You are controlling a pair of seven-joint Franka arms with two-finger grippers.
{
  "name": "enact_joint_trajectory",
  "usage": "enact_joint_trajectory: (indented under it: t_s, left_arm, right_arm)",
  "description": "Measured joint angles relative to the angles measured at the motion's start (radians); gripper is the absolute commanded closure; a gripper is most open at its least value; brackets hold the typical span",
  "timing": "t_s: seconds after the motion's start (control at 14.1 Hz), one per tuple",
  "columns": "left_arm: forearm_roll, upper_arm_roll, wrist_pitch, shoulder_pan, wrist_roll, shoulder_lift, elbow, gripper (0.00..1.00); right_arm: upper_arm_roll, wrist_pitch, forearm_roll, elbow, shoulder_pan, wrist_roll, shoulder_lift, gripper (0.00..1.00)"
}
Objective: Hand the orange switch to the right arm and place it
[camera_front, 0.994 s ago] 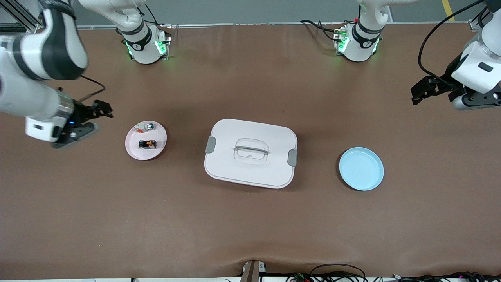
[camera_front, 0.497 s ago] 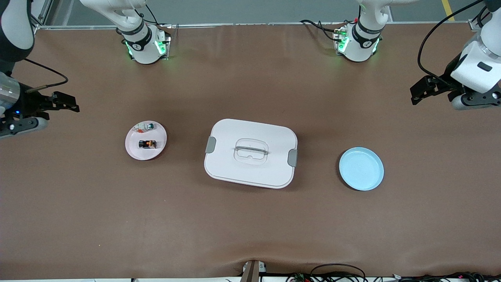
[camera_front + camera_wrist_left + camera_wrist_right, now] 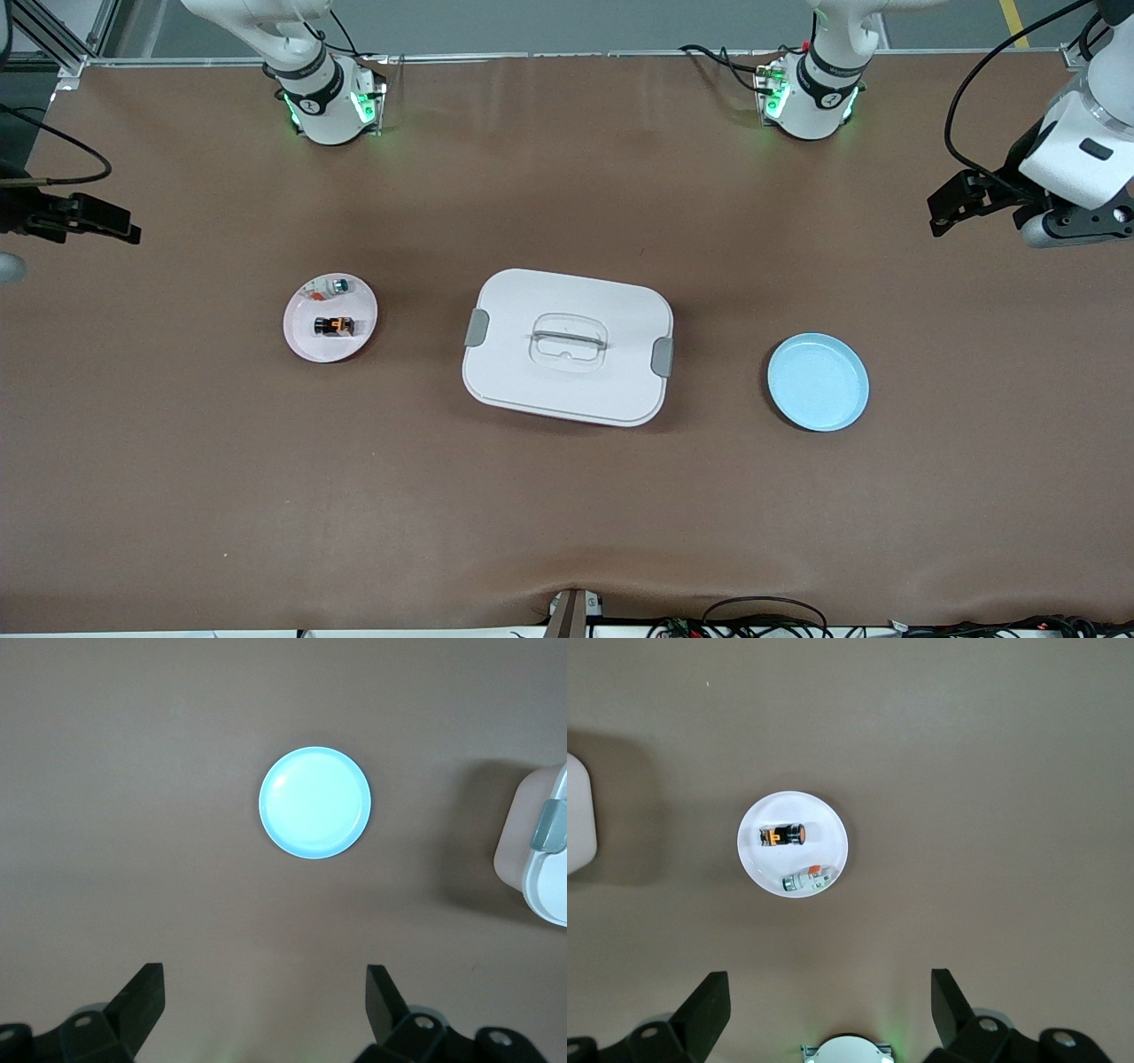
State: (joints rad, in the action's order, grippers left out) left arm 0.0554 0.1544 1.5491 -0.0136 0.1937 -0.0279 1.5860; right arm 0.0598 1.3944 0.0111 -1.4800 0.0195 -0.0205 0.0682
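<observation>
Brown table [image 3: 567,514]. White lidded container [image 3: 568,346] with grey side latches sits mid-table. Light blue plate [image 3: 818,382] lies toward the left arm's end, bare. Pink plate [image 3: 330,317] lies toward the right arm's end and carries both small parts. Left gripper [image 3: 941,213] hangs over bare table at its own end, fingers [image 3: 142,997] spread wide, nothing between them. Right gripper [image 3: 102,223] is up over the table edge at its end, fingers [image 3: 707,1003] released and holding nothing. Orange switch [image 3: 334,326] lies on its side on the pink plate, nearer the front camera than the white-and-teal part [image 3: 333,285] beside it.
</observation>
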Motion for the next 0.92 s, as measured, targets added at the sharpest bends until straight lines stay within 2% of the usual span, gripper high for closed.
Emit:
enact_joint_trajectory:
  t_s: [0.43, 0.64, 0.92]
  left_arm:
    - [0.0, 0.001, -0.001, 0.001, 0.0, -0.017, 0.013, 0.0]
    - [-0.003, 0.001, -0.001, 0.001, 0.0, -0.045, 0.045, 0.0]
    - [-0.033, 0.001, 0.0, 0.001, 0.0, -0.076, 0.069, 0.0]
  right_arm:
    - [-0.006, -0.004, -0.014, 0.047, 0.0, 0.016, 0.001, 0.0]
    - [-0.004, -0.02, 0.054, 0.049, 0.0, 0.019, 0.002, 0.0]
    - [-0.007, -0.033, 0.068, 0.043, 0.0, 0.019, -0.004, 0.0]
